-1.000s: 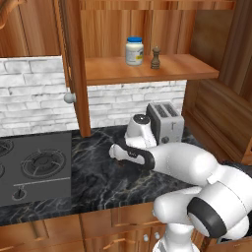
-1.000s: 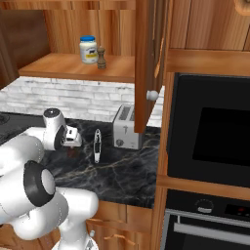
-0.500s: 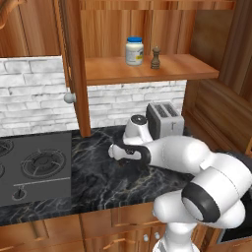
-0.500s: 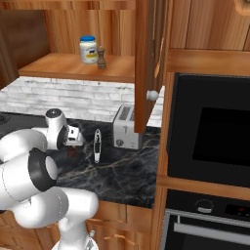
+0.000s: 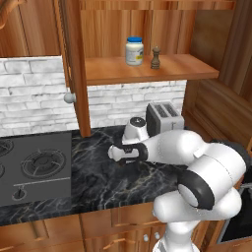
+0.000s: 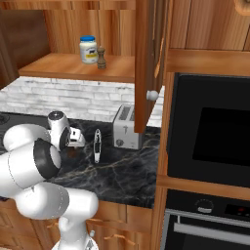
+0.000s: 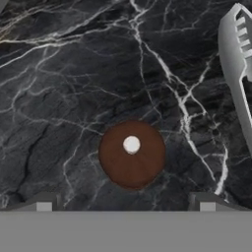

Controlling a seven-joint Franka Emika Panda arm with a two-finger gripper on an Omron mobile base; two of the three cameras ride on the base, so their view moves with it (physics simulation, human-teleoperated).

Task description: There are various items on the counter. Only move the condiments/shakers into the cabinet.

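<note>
A brown wooden shaker (image 7: pixel 132 153) stands on the black marble counter (image 7: pixel 74 88), seen from straight above. My gripper (image 7: pixel 125 204) hangs over it, open, with a fingertip on each side and nothing between them. The hand points down at the counter (image 5: pixel 98 182) left of the toaster, where the gripper (image 5: pixel 119 155) shows low. On the cabinet shelf (image 5: pixel 147 71) stand the white jar with a blue lid (image 5: pixel 134 50) and a darker shaker (image 5: pixel 156 57). From the right I see the gripper (image 6: pixel 73 145), the jar (image 6: pixel 88 49) and the darker shaker (image 6: pixel 101 57).
A silver toaster (image 5: pixel 165 117) stands against the brick wall right of the hand. The thin silver-black utensil (image 6: pixel 97 145) lies between hand and toaster (image 6: pixel 126 128), and its end (image 7: pixel 238 74) shows close by. The cabinet door (image 5: pixel 74 64) hangs open; the stovetop (image 5: pixel 29 167) lies left.
The arm's elbow has swung while the hand drifted slightly left over the same counter spot. The jaws have stayed open.
</note>
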